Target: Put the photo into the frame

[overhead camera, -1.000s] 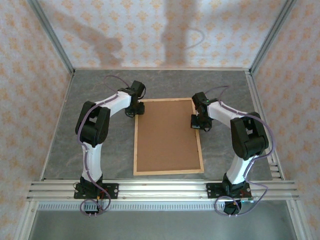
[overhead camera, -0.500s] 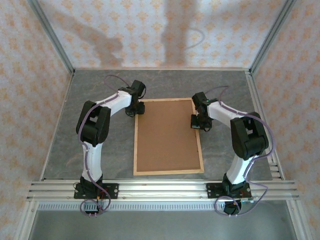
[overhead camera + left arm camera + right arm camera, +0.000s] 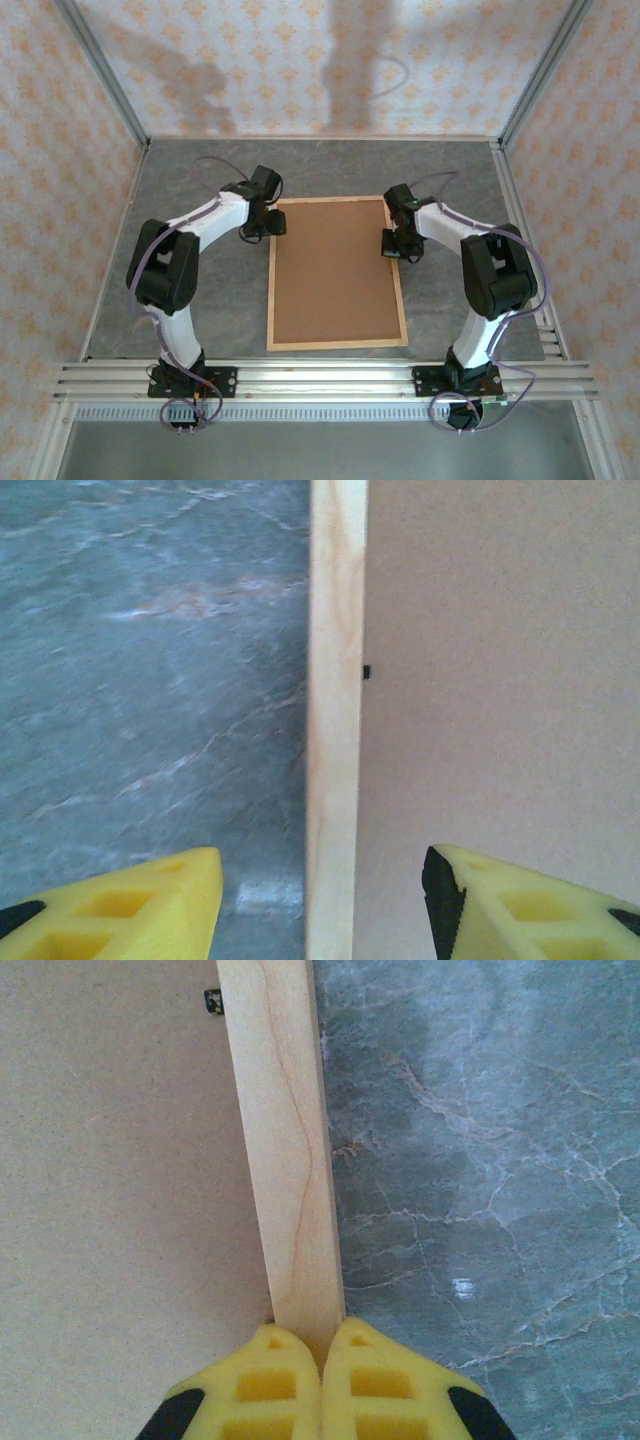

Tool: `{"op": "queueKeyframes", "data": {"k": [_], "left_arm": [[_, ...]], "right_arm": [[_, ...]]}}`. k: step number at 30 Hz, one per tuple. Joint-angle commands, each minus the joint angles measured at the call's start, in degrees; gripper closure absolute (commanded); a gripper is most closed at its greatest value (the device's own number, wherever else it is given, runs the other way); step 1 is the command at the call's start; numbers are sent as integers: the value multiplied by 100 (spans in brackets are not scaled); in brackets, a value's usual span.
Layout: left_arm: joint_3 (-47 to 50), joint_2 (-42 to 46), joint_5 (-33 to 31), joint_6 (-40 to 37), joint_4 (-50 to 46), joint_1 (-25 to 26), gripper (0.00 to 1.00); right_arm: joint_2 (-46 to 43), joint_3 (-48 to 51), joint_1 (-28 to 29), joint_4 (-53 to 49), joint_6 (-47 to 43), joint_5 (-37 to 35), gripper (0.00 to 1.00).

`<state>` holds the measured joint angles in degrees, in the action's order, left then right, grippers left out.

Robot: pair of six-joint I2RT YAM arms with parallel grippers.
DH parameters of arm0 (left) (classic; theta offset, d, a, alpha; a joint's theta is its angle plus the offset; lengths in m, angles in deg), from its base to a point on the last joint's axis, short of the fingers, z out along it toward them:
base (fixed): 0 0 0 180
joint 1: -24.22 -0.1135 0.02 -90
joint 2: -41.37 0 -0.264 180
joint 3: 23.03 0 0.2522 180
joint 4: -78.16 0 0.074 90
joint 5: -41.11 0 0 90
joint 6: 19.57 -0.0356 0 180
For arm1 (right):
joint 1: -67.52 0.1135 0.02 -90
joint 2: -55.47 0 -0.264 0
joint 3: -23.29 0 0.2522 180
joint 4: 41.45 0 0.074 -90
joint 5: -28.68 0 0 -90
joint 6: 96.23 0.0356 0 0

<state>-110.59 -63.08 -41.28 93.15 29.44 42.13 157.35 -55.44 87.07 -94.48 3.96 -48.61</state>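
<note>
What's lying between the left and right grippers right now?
The frame, filled edge to edge by a brown backing board, spans the stretch between the left gripper and the right gripper, as the top external view shows.

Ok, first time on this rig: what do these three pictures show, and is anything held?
Two white robot arms are bolted at the near edge of a grey table. The overhead picture looks down on both: left arm, right arm. Between them lies the wooden frame with a brown backing board in it. The other two pictures come from a camera on each wrist, its yellow fingers at the bottom. The left jaws stand open, straddling the frame's left strip without gripping. The right jaws are shut, tips pinching the right strip. Only the frame looks held, by the right jaws.
</note>
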Motion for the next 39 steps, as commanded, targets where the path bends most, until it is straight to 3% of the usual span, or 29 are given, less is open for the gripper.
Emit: {"op": "queueKeyframes", "data": {"k": [1,12,20,39], "left_arm": [[411,318,132,207,190,-124,42],[1163,653,855,370,451,-183,58],[1180,541,963,350,547,-183,67],[1610,1040,1220,377,130,-19,71]], "right_arm": [[231,81,51,76,-28,-65,97],[299,66,56,86,-22,-94,97],[321,70,54,95,-33,-91,97],[315,106,54,147,-26,-47,97]]}}
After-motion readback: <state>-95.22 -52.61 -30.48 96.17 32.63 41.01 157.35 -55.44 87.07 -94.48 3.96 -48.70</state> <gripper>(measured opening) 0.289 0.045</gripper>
